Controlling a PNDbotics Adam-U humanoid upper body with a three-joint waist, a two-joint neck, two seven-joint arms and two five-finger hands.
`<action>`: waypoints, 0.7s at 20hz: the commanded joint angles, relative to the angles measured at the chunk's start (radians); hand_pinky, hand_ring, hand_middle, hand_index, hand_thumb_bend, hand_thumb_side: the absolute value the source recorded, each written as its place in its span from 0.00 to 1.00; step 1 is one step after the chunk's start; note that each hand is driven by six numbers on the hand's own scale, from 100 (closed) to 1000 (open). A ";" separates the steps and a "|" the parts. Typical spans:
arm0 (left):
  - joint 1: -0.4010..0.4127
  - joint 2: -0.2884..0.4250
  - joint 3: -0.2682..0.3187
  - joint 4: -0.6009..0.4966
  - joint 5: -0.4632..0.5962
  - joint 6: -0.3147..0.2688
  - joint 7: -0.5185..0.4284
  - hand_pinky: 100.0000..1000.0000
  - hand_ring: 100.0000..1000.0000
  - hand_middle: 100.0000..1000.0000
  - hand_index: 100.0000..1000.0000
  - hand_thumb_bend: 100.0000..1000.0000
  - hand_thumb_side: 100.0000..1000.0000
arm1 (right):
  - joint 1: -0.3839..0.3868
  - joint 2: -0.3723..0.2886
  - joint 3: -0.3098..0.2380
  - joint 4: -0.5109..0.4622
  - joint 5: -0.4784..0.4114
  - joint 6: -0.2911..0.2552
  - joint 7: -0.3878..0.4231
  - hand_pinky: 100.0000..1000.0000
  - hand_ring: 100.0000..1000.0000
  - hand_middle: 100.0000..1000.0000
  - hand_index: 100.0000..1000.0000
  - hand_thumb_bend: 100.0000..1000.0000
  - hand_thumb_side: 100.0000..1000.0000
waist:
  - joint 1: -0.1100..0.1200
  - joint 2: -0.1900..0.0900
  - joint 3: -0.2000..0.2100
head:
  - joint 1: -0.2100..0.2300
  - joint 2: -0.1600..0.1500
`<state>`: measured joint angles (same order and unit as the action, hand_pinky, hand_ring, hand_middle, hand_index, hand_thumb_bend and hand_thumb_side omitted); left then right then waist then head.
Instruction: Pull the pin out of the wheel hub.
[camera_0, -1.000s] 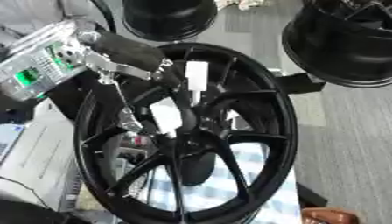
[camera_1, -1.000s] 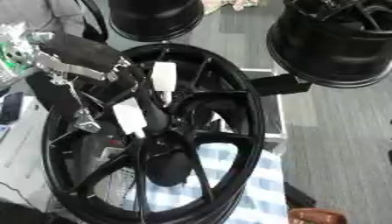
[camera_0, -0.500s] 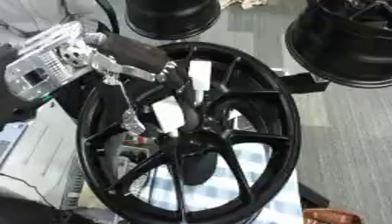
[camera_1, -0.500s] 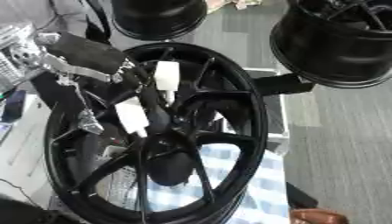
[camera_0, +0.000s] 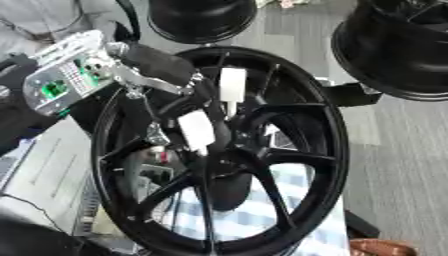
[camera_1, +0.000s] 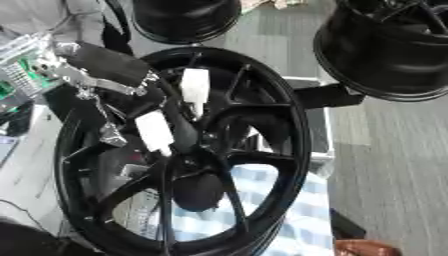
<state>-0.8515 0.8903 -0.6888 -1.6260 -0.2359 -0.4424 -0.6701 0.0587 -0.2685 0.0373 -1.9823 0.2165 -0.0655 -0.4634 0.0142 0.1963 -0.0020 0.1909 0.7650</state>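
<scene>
Across the middle of the left eye view lies the big glossy black spoked wheel hub (camera_0: 262, 165), face up and filling most of the frame. Robot's left hand (camera_0: 188, 107) comes in from the upper left, with its silver wrist and a green circuit board showing, and reaches down over the spokes toward the hub centre. Its black fingers, beside white tabs on the wheel, are curled in close around the centre, but whether they actually have hold of the pin I can't tell; I can't pick the pin out against all that black. Behind the hub are two more black wheel rims, one top centre (camera_0: 201, 20) and one top right (camera_0: 394, 50), and a blue-and-white checked cloth (camera_0: 280, 200) shows through the lower spokes.

Right eye view, same deal from a bit over: left hand over the hub's upper-left spokes, one white tab standing on the wheel near the top spoke, another lower by the centre. Grey floor (camera_1: 394, 165) runs down the right side.
</scene>
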 joint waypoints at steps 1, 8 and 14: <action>-0.014 0.009 0.013 0.013 -0.017 -0.253 -0.237 0.77 0.73 0.67 0.79 0.24 0.05 | -0.008 -0.007 -0.004 -0.018 -0.006 0.000 -0.001 0.73 0.56 0.42 0.61 0.00 0.62 | -0.001 -0.011 0.000 | 0.006 0.005; -0.016 -0.004 0.009 0.036 -0.028 -0.263 -0.237 0.74 0.70 0.62 0.75 0.17 0.04 | -0.008 -0.003 -0.004 -0.018 -0.011 -0.001 -0.001 0.73 0.56 0.42 0.61 0.00 0.62 | -0.002 -0.009 -0.001 | 0.011 0.005; -0.024 -0.006 -0.002 0.029 -0.002 -0.252 -0.237 0.74 0.70 0.62 0.77 0.20 0.08 | -0.008 -0.002 -0.003 -0.018 -0.014 0.001 0.000 0.73 0.56 0.42 0.61 0.00 0.63 | -0.002 -0.010 -0.002 | 0.013 0.005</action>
<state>-0.8551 0.8692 -0.6992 -1.5890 -0.2452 -0.4509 -0.6616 0.0565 -0.2601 0.0373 -1.9823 0.2073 -0.0654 -0.4630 0.0115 0.1984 -0.0024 0.2001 0.7650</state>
